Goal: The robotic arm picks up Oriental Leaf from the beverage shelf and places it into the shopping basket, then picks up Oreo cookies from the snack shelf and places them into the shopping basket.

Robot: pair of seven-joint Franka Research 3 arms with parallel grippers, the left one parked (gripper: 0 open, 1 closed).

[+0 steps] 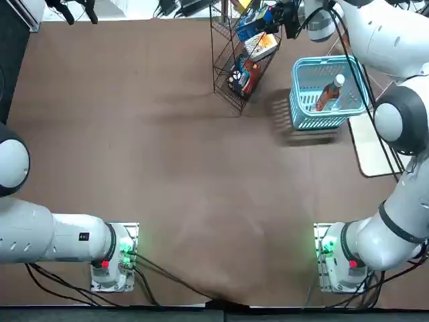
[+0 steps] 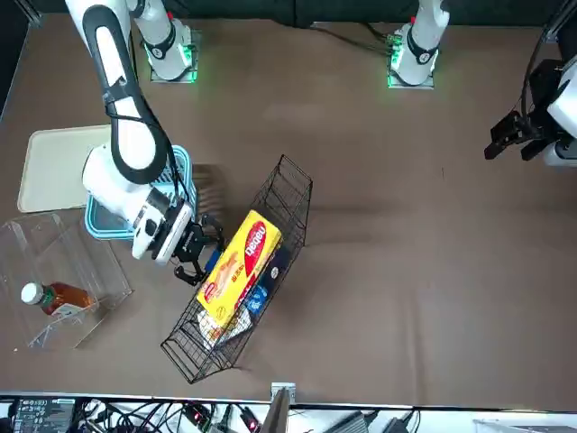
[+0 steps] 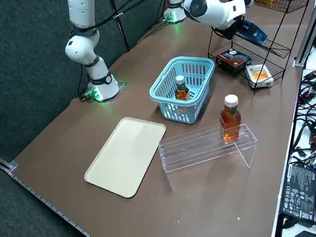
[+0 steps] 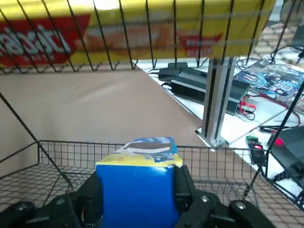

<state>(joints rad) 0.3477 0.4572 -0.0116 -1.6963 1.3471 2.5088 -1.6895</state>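
Reaching in at the wire rack [image 3: 266, 48], the arm [image 3: 215, 12] has its right gripper [image 4: 138, 183] right on the Oreos [image 4: 137, 197]! The claw is closed down to the pack's width, a finger against each side, with the blue pack held between them. From the wrist, its printed end faces away over the wire mesh, while the plain blue face is toward the camera. The right side view shows the pack tilted, at the middle level of the rack — above the tier with the red-and-black pack [image 3: 233, 60] and the white box [image 3: 260, 75], which lie next to each other.

Up above, the yellow box [image 2: 239, 268] lies along the top of the rack, and the front view catches just a bit of blue beside it, next to the gripper.

Over to the basket [image 3: 163, 94], and there's a bottle of tea [image 3: 181, 93] inside, white cap up, well within the slotted walls. The Oreos are outside the basket, over at the rack. A second bottle [image 3: 230, 121] stands on the clear rack [image 3: 197, 150], cap up as well, near one end of the acrylic. Near both the basket and the clear rack, the cream tray [image 3: 126, 157] lies flat on the table [image 3: 197, 207] — and the arm reaches past the basket toward the snacks.
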